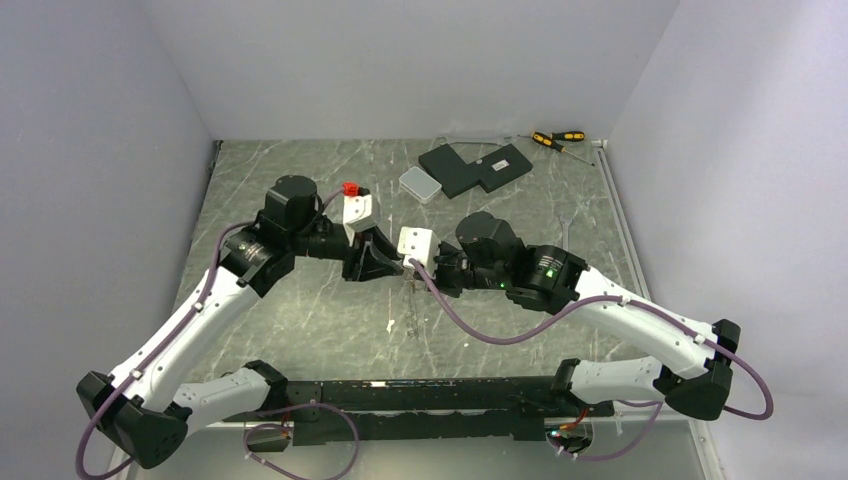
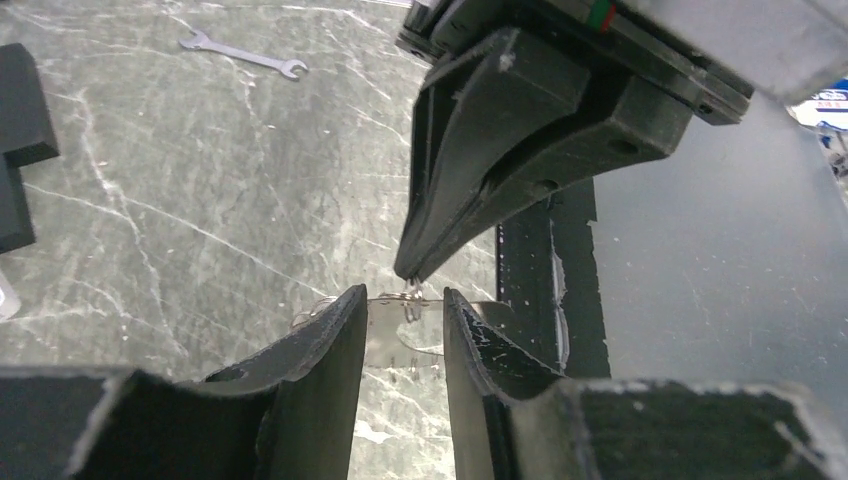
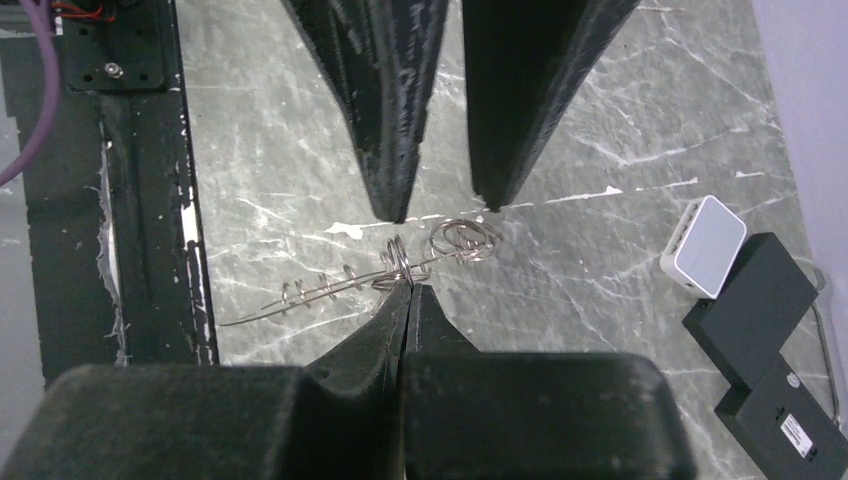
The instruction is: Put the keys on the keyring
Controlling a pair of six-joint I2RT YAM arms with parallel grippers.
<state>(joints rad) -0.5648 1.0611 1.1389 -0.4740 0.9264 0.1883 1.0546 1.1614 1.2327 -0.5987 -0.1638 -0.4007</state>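
The keyring (image 3: 330,292) is a thin silvery metal plate held well above the marble table, with a coil at one end (image 3: 466,240). Several small rings (image 3: 322,284) hang along it. My right gripper (image 3: 408,288) is shut, pinching a small ring (image 3: 395,268) right at the plate. In the left wrist view its closed tip (image 2: 408,275) holds that ring (image 2: 412,296) between my left fingers. My left gripper (image 2: 405,300) is open, its fingers either side of the plate (image 2: 420,342). In the top view both grippers (image 1: 388,262) (image 1: 428,272) meet tip to tip mid-table.
A small white rounded box (image 1: 420,184) and black blocks (image 1: 475,166) lie at the back, with screwdrivers (image 1: 557,138) in the far right corner. A thin wrench (image 2: 243,55) lies on the marble. The black base rail (image 1: 420,395) runs along the near edge.
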